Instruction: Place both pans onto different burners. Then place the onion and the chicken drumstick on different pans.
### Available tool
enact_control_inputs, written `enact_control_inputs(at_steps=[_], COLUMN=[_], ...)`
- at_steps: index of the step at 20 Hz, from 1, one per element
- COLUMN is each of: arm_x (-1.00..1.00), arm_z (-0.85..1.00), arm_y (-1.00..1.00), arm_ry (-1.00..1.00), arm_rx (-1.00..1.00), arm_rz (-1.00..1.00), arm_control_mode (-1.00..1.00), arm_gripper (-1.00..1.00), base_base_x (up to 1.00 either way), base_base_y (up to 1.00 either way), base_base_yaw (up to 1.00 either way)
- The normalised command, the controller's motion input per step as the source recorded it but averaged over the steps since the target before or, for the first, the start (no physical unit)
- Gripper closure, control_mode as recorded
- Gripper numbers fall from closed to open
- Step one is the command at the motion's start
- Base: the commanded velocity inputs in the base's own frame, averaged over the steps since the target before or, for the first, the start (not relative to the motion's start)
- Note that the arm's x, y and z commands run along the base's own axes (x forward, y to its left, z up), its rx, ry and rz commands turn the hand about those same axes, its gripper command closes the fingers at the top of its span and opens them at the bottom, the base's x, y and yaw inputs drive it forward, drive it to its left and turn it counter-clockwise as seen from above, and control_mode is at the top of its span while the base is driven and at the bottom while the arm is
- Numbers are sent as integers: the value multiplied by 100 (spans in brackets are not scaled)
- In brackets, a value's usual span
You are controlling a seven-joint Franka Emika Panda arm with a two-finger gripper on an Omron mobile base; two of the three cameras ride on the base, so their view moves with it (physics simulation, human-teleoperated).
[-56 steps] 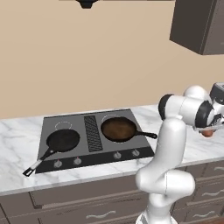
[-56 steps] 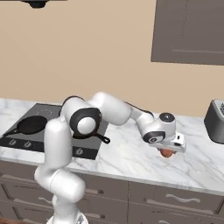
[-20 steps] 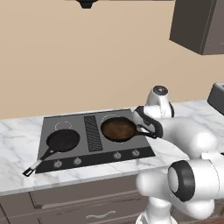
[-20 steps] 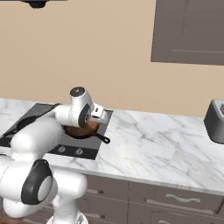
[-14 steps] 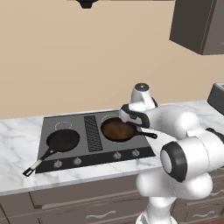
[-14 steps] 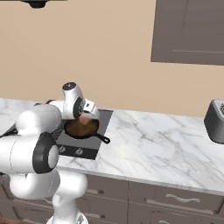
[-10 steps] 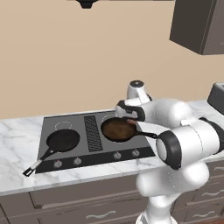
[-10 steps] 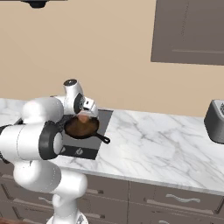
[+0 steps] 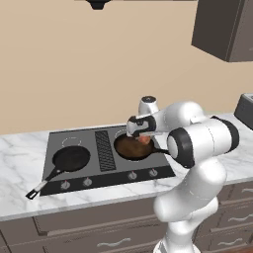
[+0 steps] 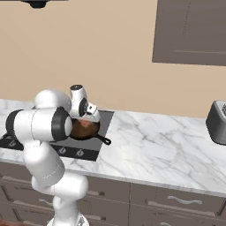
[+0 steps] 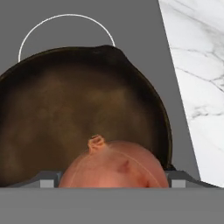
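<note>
From the left base view, we are holding the gripper above the brown pan on the cooktop, with the onion between its jaws; the black pan is sitting on a left burner.

From the right base view, the gripper is hanging over that brown pan.

In the hand view, we are carrying the onion in a wide clasp above the pan. It is probably firm, round and rollable (grip its widest part). No writing is showing.
</note>
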Motion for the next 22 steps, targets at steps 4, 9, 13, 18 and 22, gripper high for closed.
enact_control_inputs(at_steps=[4,9,13,18,22], arm_x=[10,4,11,11,3], arm_z=[-45,-16,-7,-10,-19], arm_y=[41,28,8,0,0], arm_ry=[1,5,1,1,0], arm_rx=[0,0,0,0,0], arm_rz=[0,0,0,0,0], arm_control_mode=[-100,-100,-100,-100,-100], arm_gripper=[100,100,100,100,100], base_base_x=[0,0,0,0,0], base_base_y=[0,0,0,0,0], base_base_yaw=[0,0,0,0,0])
